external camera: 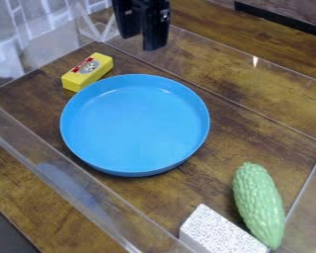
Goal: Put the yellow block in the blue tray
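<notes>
The yellow block (87, 70), small and rectangular with a red-and-white label on top, lies on the wooden table just left of the blue tray's far rim. The blue tray (82, 145) is a large round shallow dish in the middle of the table, with nothing in it. My gripper (143, 40) hangs at the top of the view, above the table behind the tray and to the right of the block, apart from both. Its dark fingers (155, 34) point down, open, holding nothing.
A green bumpy gourd-like object (261, 203) lies at the front right. A white speckled sponge-like block (215, 232) sits at the bottom edge beside it. Clear plastic walls (42, 173) fence the table on the left, front and right.
</notes>
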